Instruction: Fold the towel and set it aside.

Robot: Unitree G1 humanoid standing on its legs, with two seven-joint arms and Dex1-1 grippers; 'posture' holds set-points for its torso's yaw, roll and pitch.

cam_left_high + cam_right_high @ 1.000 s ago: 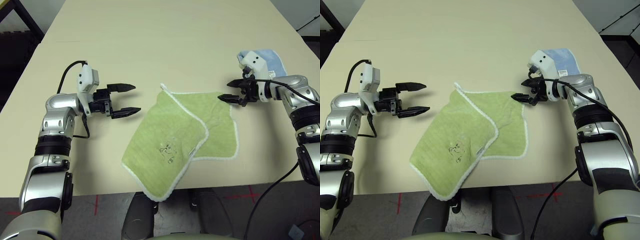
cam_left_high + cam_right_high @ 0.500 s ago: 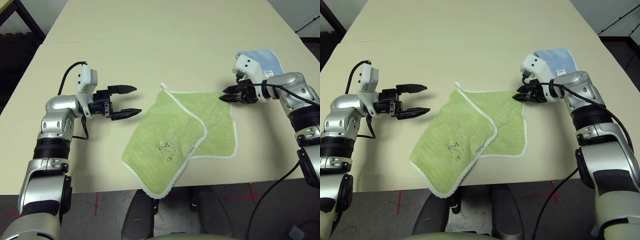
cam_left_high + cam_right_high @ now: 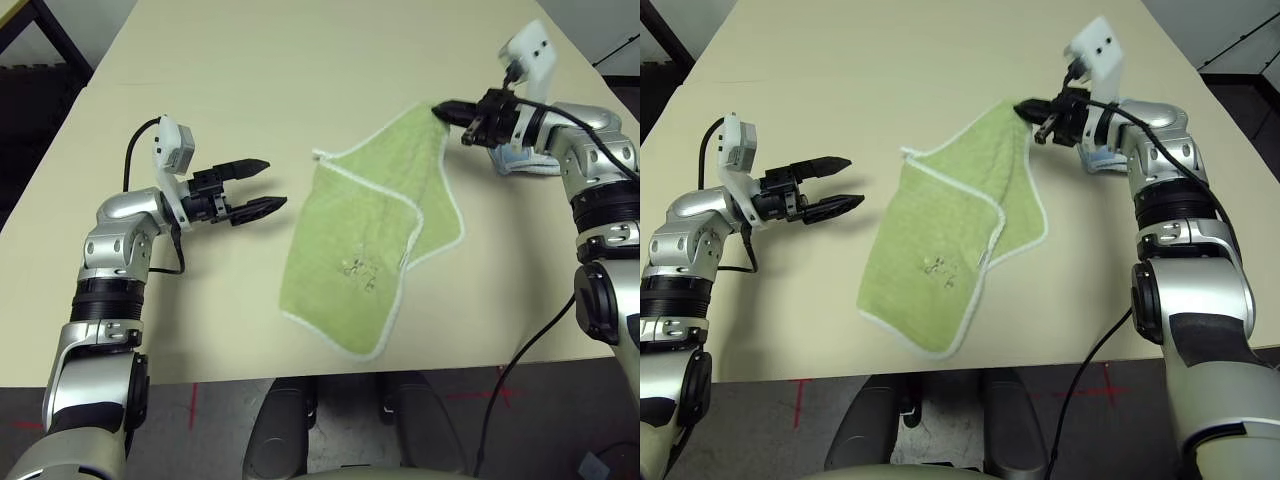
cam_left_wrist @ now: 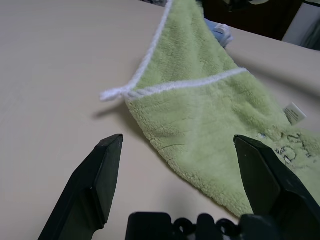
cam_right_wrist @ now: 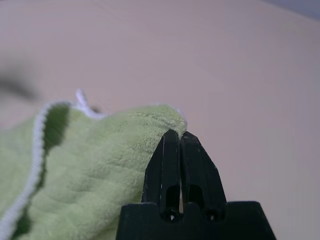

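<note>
The light green towel (image 3: 368, 235) lies partly folded in the middle of the table, its small dark drawing (image 3: 360, 272) facing up. My right gripper (image 3: 441, 111) is shut on the towel's far right corner and holds it lifted off the table, so the cloth hangs stretched from that corner. In the right wrist view the closed fingertips (image 5: 178, 142) pinch the green edge (image 5: 150, 117). My left gripper (image 3: 262, 185) stands open just left of the towel, level with its white-looped corner (image 4: 112, 93), without touching it.
A light blue towel (image 3: 520, 160) lies at the right, mostly behind my right forearm. The cream table (image 3: 280, 70) stretches bare behind the towel; its front edge runs close below the towel's near corner.
My right gripper shut on the towel's far right corner and raised it up and back; the towel has been pulled toward the far side of the table. The left gripper stays open.
</note>
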